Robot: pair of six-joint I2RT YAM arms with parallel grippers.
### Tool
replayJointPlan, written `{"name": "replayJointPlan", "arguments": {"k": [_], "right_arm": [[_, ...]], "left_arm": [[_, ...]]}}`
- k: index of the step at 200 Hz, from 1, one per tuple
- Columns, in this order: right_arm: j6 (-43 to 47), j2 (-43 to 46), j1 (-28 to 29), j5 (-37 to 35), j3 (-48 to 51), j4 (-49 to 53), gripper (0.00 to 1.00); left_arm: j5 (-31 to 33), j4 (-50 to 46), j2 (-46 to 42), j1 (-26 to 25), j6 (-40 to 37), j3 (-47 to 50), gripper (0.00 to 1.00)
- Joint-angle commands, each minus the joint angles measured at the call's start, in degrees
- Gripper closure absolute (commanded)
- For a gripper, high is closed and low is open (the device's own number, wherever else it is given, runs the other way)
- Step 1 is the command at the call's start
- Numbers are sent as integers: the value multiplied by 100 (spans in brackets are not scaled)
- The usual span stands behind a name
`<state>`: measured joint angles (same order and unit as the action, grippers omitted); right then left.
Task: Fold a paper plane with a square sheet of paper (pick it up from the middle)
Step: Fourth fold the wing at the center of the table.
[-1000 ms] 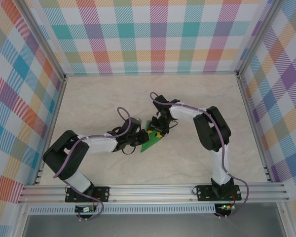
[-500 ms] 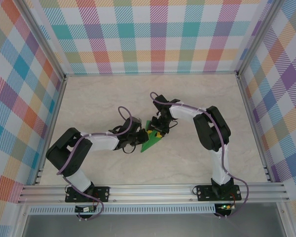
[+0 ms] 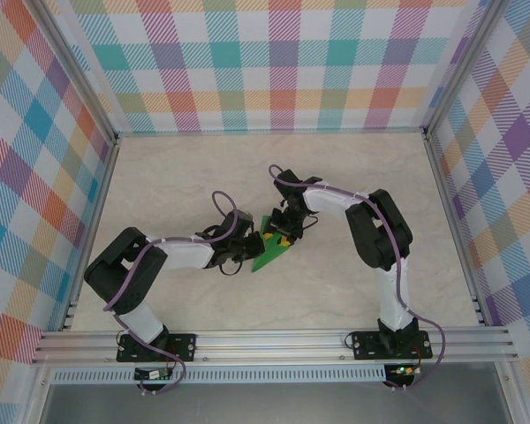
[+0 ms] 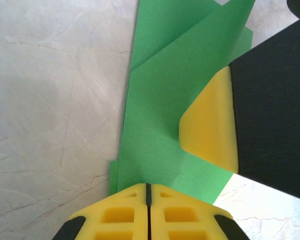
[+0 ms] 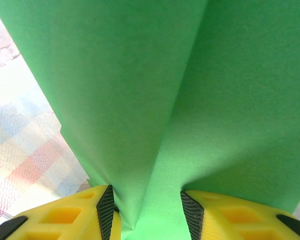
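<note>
At left, left gripper (image 4: 148, 192), jaws closed tip to tip against the near edge of the green paper (image 4: 160, 100), a pinch on it neither confirmed nor ruled out. In the middle of the table (image 4: 50, 100), the paper itself, lying between both arms and already creased into a narrow pointed shape with overlapping flaps. At right, right gripper (image 5: 147, 207), jaws part-way apart and astride a raised fold of the paper. Task judged past the early folds, with wing folds and final shaping probably left; no brand, label or writing legible anywhere.
</note>
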<state>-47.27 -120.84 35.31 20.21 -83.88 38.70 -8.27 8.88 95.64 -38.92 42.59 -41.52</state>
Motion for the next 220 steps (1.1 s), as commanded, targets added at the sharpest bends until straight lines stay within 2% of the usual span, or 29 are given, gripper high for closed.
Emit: {"name": "replayJointPlan", "arguments": {"k": [1, 118, 165, 194, 220], "right_arm": [[119, -767, 37, -773, 398, 416, 54], [190, -516, 40, -650, 255, 528, 56], [424, 440, 20, -498, 21, 258, 56], [523, 1110, 2, -450, 217, -151, 56], [710, 1343, -9, -169, 560, -662, 67]], "left_arm": [[90, -192, 98, 33, -69, -53, 94], [89, -391, 218, 34, -75, -17, 95], [29, -563, 272, 35, -106, 71, 100], [-25, -625, 297, 33, -135, 152, 100], [-101, -642, 311, 33, -154, 179, 100]]}}
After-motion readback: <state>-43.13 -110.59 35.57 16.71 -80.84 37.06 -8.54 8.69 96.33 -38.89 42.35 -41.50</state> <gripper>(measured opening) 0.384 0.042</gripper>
